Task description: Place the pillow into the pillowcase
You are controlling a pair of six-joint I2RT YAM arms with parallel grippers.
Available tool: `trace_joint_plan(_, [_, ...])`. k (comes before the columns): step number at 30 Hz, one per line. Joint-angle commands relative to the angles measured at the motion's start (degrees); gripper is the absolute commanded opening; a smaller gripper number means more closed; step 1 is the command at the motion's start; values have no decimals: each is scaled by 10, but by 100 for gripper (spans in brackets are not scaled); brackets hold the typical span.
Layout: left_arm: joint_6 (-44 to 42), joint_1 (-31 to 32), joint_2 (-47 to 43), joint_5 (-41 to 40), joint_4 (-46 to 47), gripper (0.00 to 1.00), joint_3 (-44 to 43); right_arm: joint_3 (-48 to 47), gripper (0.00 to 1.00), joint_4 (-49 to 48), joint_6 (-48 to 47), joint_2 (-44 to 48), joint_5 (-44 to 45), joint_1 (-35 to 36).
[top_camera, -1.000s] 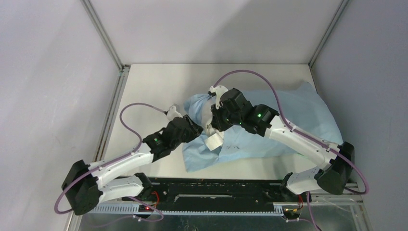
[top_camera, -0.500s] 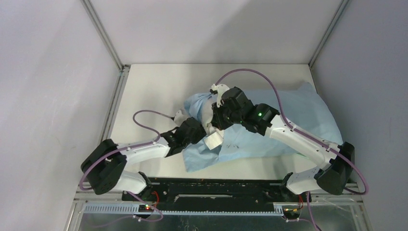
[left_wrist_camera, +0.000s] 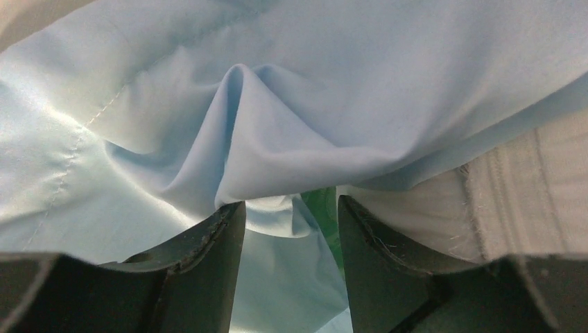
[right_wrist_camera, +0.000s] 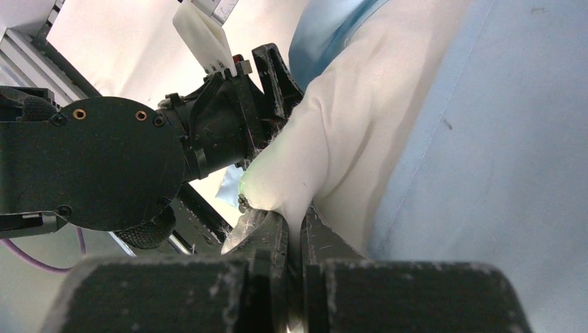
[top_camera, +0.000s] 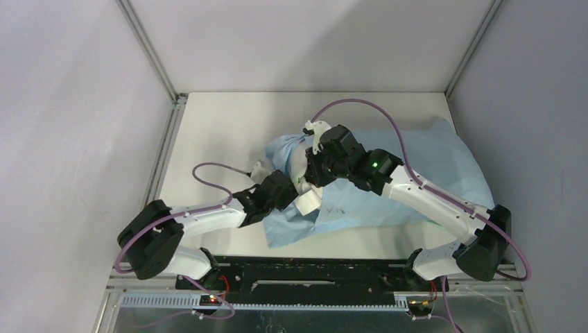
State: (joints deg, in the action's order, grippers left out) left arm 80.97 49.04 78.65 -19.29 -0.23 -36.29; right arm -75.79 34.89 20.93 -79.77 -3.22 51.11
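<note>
The light blue pillowcase (top_camera: 416, 166) lies across the right half of the table. The off-white pillow (top_camera: 307, 202) sticks out at its left, open end and is otherwise hidden inside. My right gripper (top_camera: 305, 182) is shut on a fold of the pillow (right_wrist_camera: 340, 132) at that opening, beside the blue cloth (right_wrist_camera: 499, 139). My left gripper (top_camera: 290, 196) is open at the near left edge of the pillowcase. In the left wrist view a fold of blue cloth (left_wrist_camera: 277, 104) sits between its spread fingers (left_wrist_camera: 208, 250), with a greenish inner side (left_wrist_camera: 320, 208) and the pillow (left_wrist_camera: 527, 194) to the right.
White table (top_camera: 222, 132) with grey walls on three sides and metal frame posts (top_camera: 149, 55) at the back corners. The left arm's wrist (right_wrist_camera: 104, 166) sits close to the right gripper. A black rail (top_camera: 312, 267) runs along the near edge.
The left arm has lowered its gripper in under the pillowcase edge. The right gripper has kept its hold on the pillow and barely moved.
</note>
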Motion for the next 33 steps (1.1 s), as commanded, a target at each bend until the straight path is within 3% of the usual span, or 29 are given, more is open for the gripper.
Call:
trace_joint_plan(1, [18,14,-16,0,7,56,15,-14,0,-55,17,12,-11,0])
trace_joint_plan(9, [22,24,-59,-23,-71,57,7,-14,0,-53,18,8,-6,-1])
trace_joint_plan(24, [34,35,61,-20,44,59,-30,-14,0,-57,24,5,-10,0])
trace_joint_plan(28, [28,30,69,-42,35,59,-48,-14,0,-54,24,5,-12,1])
trace_joint_plan(33, [28,25,88,-68,23,51,-66,-14,0,-57,25,6,-13,3])
